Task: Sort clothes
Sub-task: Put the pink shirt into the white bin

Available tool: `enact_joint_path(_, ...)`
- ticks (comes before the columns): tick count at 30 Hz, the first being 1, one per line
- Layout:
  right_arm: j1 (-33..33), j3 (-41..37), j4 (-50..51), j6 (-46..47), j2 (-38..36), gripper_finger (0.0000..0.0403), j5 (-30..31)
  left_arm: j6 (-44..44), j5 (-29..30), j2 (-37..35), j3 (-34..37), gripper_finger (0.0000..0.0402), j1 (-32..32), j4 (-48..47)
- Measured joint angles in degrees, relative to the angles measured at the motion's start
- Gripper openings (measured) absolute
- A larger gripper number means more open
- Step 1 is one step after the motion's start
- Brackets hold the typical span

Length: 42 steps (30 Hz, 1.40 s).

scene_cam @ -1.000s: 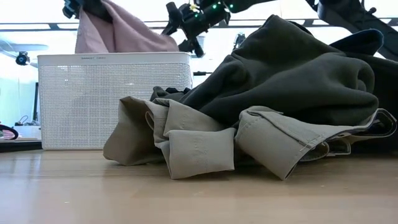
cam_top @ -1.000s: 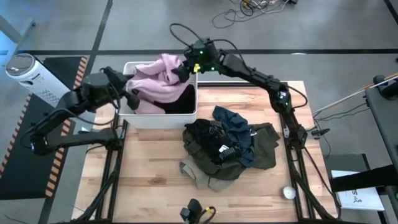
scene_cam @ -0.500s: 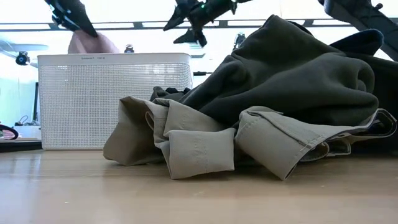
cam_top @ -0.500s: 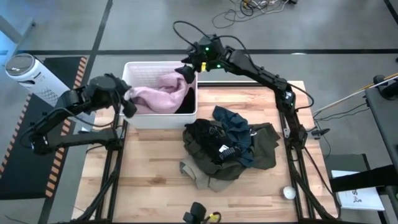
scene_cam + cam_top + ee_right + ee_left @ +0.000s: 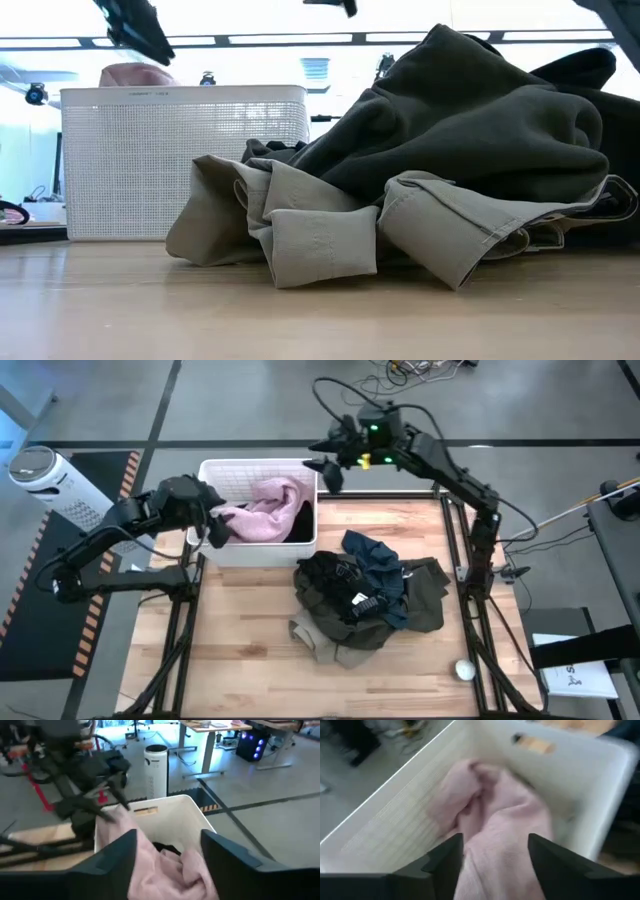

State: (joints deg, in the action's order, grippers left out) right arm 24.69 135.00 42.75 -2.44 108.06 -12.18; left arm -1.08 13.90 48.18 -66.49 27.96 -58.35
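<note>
Both arms are dark, almost black, and made of long slim links with thick rounded joints. The right arm [image 5: 450, 470] has small green and yellow lights near its wrist, and a thin black cable makes a loop above it. The left arm [image 5: 110, 540] has a bulky rounded wrist. The fingers [image 5: 445, 865] of each end effector are flat, dark grey and matte.
</note>
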Motion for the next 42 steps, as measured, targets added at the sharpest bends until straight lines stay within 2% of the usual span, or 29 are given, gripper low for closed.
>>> enact_joint_path(5,-1.12,0.04,6.56,-3.61,-4.06,0.0098,0.85,-1.31,-0.09,2.71,7.03,0.0098,0.04,3.02)
enact_joint_path(8,-1.78,0.04,8.28,-4.14,-5.4,0.003,0.8,-2.99,-0.32,4.76,11.5,0.0027,0.49,10.78)
enact_joint_path(10,-2.2,0.04,8.39,-4.28,-5.78,0.0008,1.79,-3.41,-0.44,6.2,13.3,0.0009,1.55,16.45)
enact_joint_path(16,-2.43,0.04,10.09,-4.16,-5.8,0.0017,2.29,-4.22,-5.95,13.63,13.59,0.0003,8.17,23.56)
enact_joint_path(19,-2.47,0.04,10.63,-4.19,-5.11,0.0008,2.25,-3.49,-15.32,18.33,13.5,0.0003,12.2,24.62)
enact_joint_path(22,-2.69,-0.02,11.29,-4.17,-4.37,0.0001,2.27,-4.53,-18.76,23.38,14.14,0.0001,14.03,26.93)
enact_joint_path(26,-2.71,-0.04,12.01,-4.03,-4.25,0.0002,2.23,-4.79,-18.28,27.46,13.7,0.0001,14.78,30.84)
enact_joint_path(42,-4.08,-0.07,14.37,-4.04,-4.23,0.0002,2.16,-7.88,-18.94,39.76,13.76,0.0,16.33,31.25)
